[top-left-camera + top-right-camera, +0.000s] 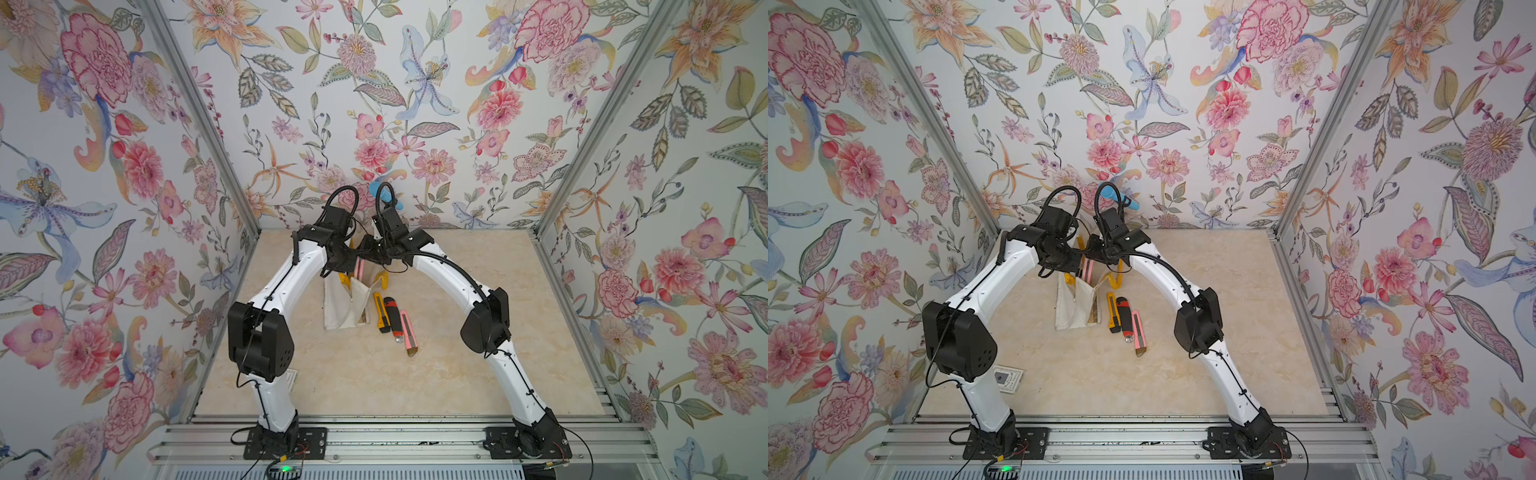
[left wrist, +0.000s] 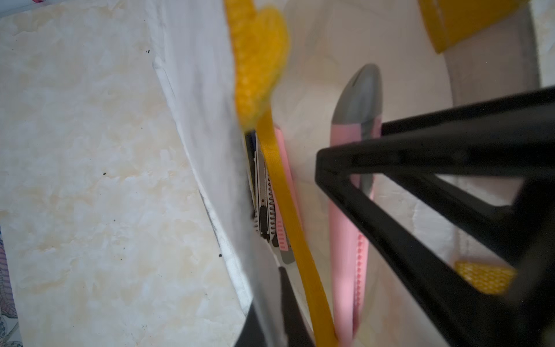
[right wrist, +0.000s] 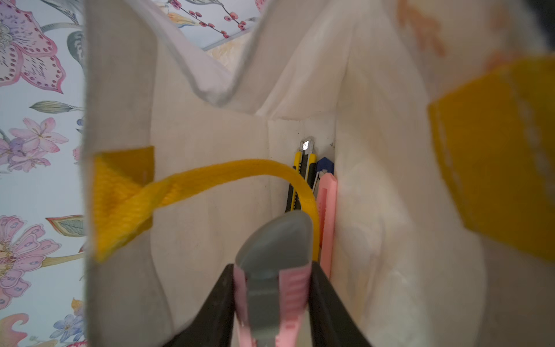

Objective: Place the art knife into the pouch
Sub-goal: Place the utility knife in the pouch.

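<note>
Knife is tip-first in the pouch mouth, op. Your R jaws are clamped on the pink art knife (image 3: 270,240), pinching its sides just behind the grey tip. It's inside the open top of the pouch (image 1: 343,309), far-centre on the bench (image 1: 374,374), between both wrists in both top views. L jaws are clenched on the pouch's left-side wall, w/ canvas pinched between them in the left wrist view, holding the mouth open.

Handling, my read: the knife's light, stiff plastic w/ smooth sides, so it can swivel or slide in a narrow pinch. A hold across the body looks right. The pouch is soft canvas and prob. folds shut if L lets go. The yellow handle strap (image 3: 216,175) droops across the inside, right ahead of the tip, so it could snag.

Already down in there: yellow-black knife (image 3: 304,162), blue knife (image 3: 326,164), pink knife (image 3: 327,210). On the bench just right of the pouch: yellow cutter (image 1: 381,313), black cutter (image 1: 392,318), pink cutter (image 1: 409,334).
</note>
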Robot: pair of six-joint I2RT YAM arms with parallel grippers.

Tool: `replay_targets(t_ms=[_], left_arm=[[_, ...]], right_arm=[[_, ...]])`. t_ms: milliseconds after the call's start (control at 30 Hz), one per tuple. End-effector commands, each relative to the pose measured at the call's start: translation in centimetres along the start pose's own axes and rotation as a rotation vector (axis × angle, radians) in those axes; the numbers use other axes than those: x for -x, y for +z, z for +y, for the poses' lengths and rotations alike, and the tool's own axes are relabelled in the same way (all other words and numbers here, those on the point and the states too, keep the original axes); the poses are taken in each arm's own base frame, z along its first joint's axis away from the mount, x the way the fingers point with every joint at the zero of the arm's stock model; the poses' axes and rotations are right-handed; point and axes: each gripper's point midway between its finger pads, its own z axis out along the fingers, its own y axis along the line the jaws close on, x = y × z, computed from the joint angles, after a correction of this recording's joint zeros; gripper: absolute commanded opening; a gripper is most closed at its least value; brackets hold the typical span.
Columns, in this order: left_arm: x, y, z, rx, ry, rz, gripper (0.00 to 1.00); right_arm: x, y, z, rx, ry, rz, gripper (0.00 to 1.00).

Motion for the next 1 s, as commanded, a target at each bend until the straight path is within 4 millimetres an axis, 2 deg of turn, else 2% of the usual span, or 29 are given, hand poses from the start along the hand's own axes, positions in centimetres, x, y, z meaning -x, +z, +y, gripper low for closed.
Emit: replay_targets(t_ms=[0, 267, 467, 667, 800, 867, 967], left_arm=[[0.3, -2.0, -0.4, -0.004, 0.012, -0.034, 0.0], [0.0, -1.9, -0.3, 0.001, 0.01, -0.029, 0.0], [0.1, -1.7, -0.3, -0.001, 0.005, -0.029, 0.0], [0.2, -1.6, -0.4, -0.004, 0.0, -0.034, 0.0], [0.2, -1.6, -0.2, 0.006, -0.002, -0.034, 0.0], [0.2, -1.4, -0.1, 0.012, -0.003, -0.032, 0.0], [0.4, -1.4, -0.2, 0.009, -0.005, -0.035, 0.0]], right_arm=[[-0.8, 2.1, -1.5, -0.016, -0.003, 0.031, 0.35], [-1.7, 3.9, -3.5, -0.052, -0.004, 0.059, 0.37], [-2.0, 4.1, -3.4, -0.038, -0.005, 0.077, 0.54], [-1.7, 3.6, -3.2, -0.025, -0.006, 0.078, 0.6], [-0.7, 2.2, -2.0, 0.005, -0.029, 0.057, 0.68], [0.4, 0.7, -1.0, 0.025, -0.056, 0.026, 0.7], [2.9, -2.7, 0.5, 0.046, -0.097, -0.048, 0.72]])
